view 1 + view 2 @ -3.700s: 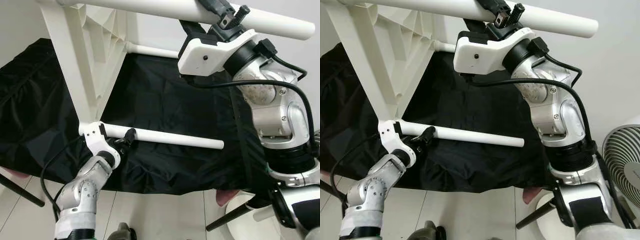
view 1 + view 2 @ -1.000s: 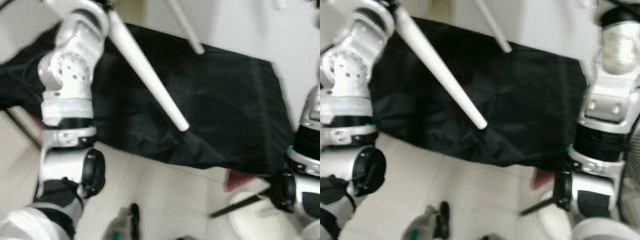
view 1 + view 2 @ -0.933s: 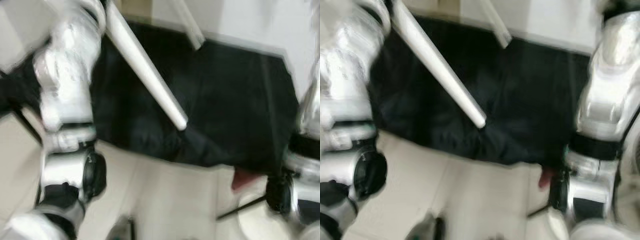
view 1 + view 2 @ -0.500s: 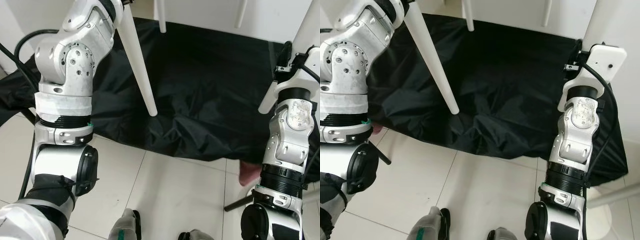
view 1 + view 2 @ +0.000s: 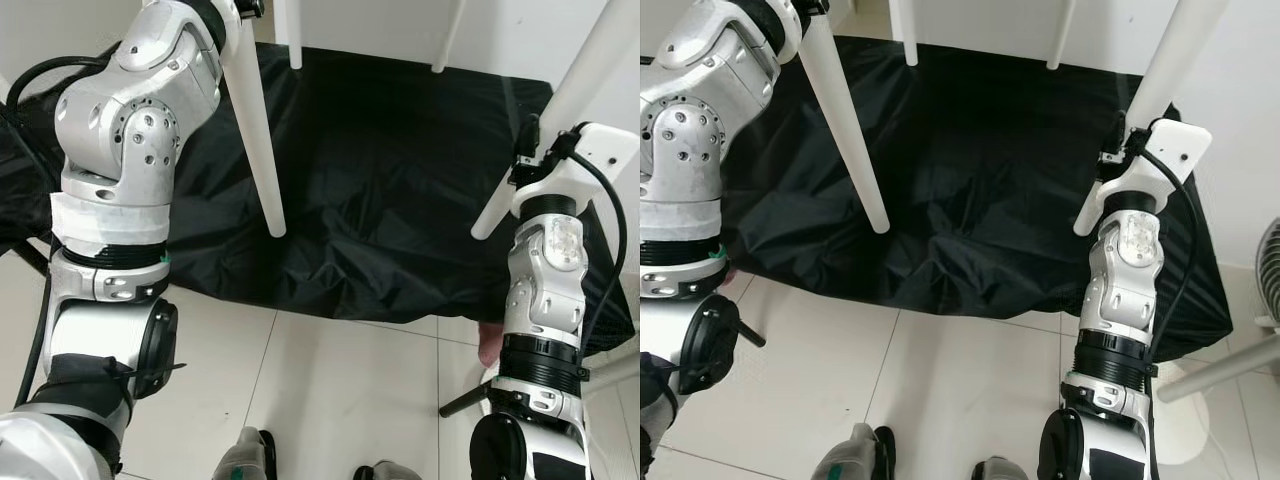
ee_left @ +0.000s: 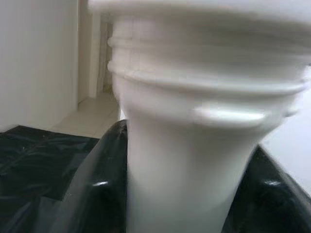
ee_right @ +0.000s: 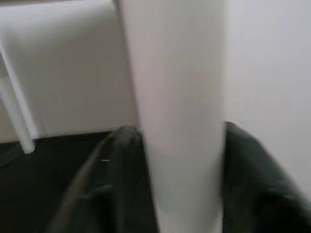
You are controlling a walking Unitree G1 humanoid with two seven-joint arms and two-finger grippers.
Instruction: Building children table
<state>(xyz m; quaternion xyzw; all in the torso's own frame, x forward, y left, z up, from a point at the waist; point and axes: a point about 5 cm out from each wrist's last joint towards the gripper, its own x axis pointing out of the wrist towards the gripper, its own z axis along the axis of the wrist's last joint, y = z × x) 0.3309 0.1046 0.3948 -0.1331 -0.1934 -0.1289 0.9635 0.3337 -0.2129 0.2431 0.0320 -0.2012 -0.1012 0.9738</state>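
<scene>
1. The white children's table stands with its legs pointing down over a black plastic sheet spread over a worktable on the pale tiled floor; the white top lies above the edge of the head views.
2. Four white legs come into sight: the near left leg, the near right leg, and two far legs by the white wall (only their lower ends show).
3. The foot of the near left leg hangs close over the rumpled sheet; whether it touches cannot be told.
4. The left arm is raised high, and the left gripper has its two black fingers pressed against either side of the near left leg, just below a ribbed, threaded collar at the leg's top.
5. The right arm stands upright, its white wrist housing level with the lower part of the near right leg.
6. The right gripper is clamped round the near right leg, one black finger on each flank of the smooth white tube (the view is soft and blurred).
7. A white pedestal fan stands at the robot's right, beside the sheet, and the robot's feet show on the tiles.
</scene>
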